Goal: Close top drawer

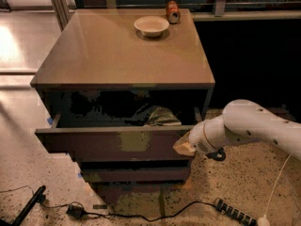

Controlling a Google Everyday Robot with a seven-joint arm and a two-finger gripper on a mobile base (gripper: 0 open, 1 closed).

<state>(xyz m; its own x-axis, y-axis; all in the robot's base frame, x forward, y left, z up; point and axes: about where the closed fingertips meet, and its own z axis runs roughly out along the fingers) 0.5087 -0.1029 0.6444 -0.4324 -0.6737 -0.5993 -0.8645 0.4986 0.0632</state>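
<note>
The top drawer (108,144) of a grey-brown cabinet stands pulled out, its wide dark front facing me. Inside it lies a crumpled bag or cloth (160,117). My gripper (184,146) is at the end of the white arm (254,128) coming in from the right. Its pale tip is against the right end of the drawer front. Two narrower drawer fronts (136,174) sit below, further back.
A white bowl (151,25) and a can (173,11) stand at the back of the cabinet top (117,55). Cables and a power strip (235,212) lie on the speckled floor in front. A dark tool (28,206) lies at the lower left.
</note>
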